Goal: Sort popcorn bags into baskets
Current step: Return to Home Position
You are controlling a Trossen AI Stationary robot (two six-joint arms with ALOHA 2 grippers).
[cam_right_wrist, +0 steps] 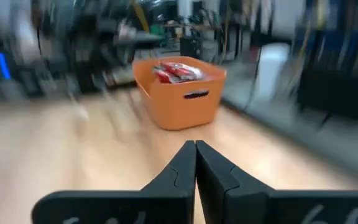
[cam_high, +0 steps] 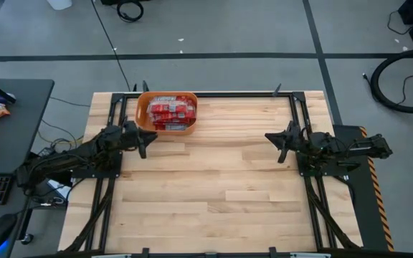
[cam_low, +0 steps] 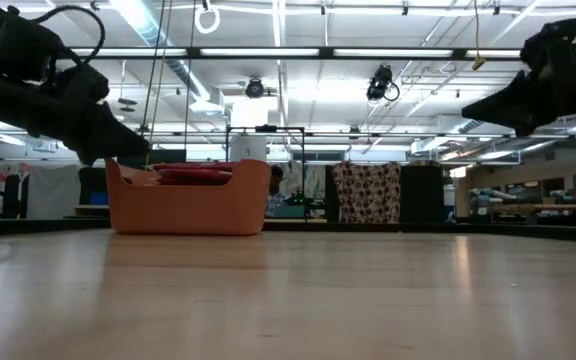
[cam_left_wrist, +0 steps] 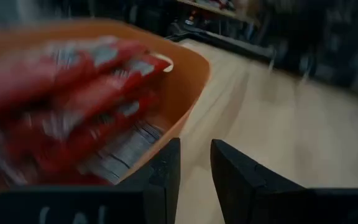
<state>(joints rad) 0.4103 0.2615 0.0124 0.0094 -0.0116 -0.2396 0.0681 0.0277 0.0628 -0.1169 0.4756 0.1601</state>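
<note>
Popcorn bags (cam_high: pixel 171 113) lie piled in the basket (cam_high: pixel 141 109), upper left of centre in the high view. They look light, soft and crinkly, best pinched at an edge. The left gripper (cam_high: pixel 140 143) hangs just below the basket, fingers slightly apart, empty. The right gripper (cam_high: pixel 282 147), well apart at right, is closed on nothing.

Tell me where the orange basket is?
In the high view, the orange basket sits by the top edge of the table, left of middle, holding the popcorn bags, just beyond the left gripper.
</note>
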